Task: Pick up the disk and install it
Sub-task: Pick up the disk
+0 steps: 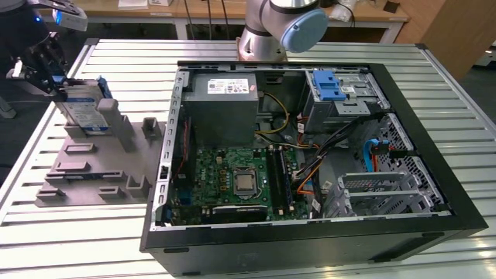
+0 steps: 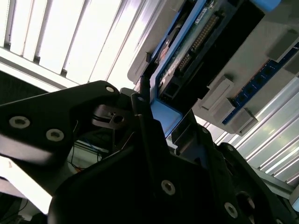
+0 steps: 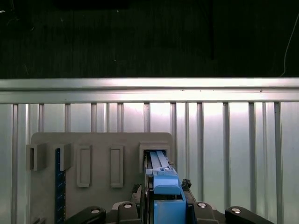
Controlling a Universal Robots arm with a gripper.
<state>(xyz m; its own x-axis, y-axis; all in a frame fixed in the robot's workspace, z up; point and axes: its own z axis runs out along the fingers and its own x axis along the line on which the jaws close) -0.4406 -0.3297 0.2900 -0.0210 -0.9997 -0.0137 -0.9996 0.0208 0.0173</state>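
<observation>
The disk (image 1: 83, 109), a silver-grey drive with a white-and-blue label in a blue carrier, stands on edge in a slot of the grey holder plate (image 1: 93, 174) at the exterior view's left. My gripper (image 1: 56, 81) comes down on its upper end. In the first wrist view the carrier's blue edge (image 3: 161, 184) sits tight between my gripper's (image 3: 162, 191) two black fingers. The second wrist view shows the disk (image 2: 196, 42) from its connector end, with my gripper (image 2: 161, 114) shut on the blue frame.
An open black computer case (image 1: 434, 192) lies on the slatted metal table (image 1: 78, 244), holding a grey power supply (image 1: 225, 110), a green motherboard (image 1: 232, 180) and a drive bay with a blue latch (image 1: 331, 87). The arm's base (image 1: 271, 29) stands behind the case.
</observation>
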